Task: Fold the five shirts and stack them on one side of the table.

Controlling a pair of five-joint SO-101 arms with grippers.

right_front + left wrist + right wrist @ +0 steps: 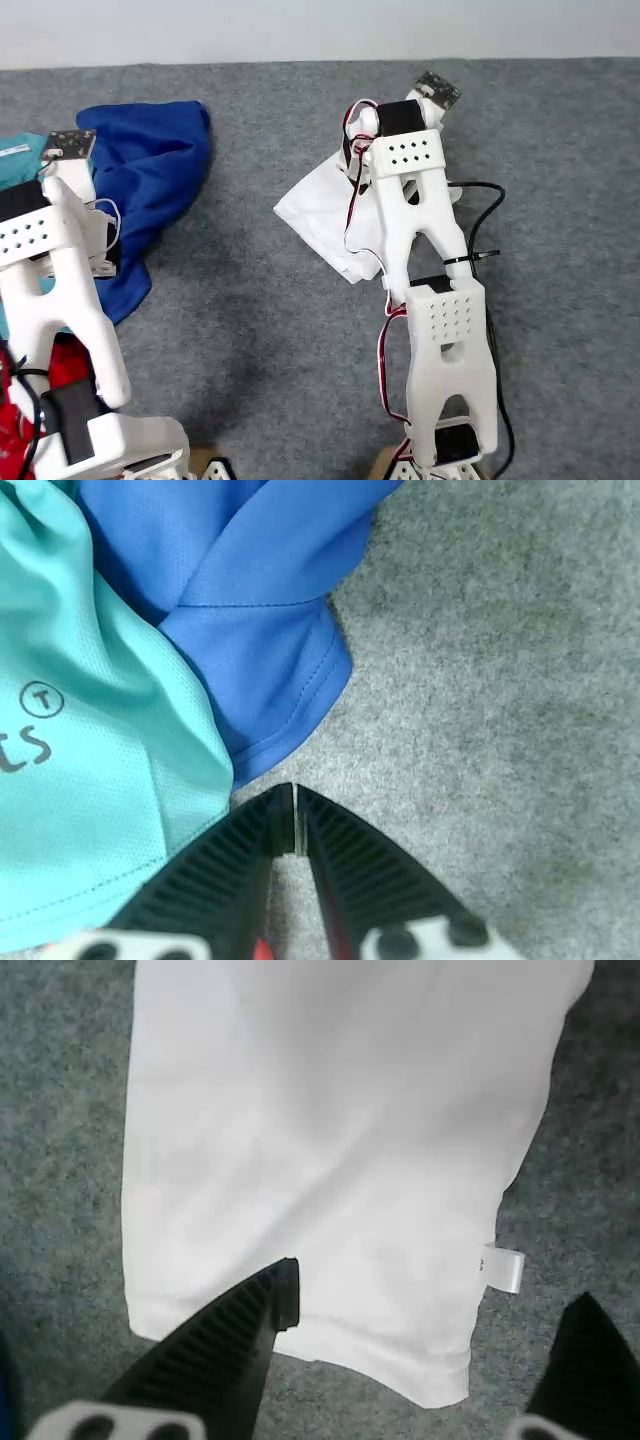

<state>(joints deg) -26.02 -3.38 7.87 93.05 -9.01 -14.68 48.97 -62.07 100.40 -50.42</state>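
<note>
The white shirt (pixel 318 215) lies at table centre beneath the right arm. The right gripper (pixel 437 1300) hangs over its hem with jaws spread, probably positioned to take that edge for a fold. The left gripper (pixel 296 820), clenched on nothing, sits over bare table (pixel 260 330) beside the blue shirt (pixel 150 165) and teal shirt (pixel 90 780), likely parked clear.
</note>
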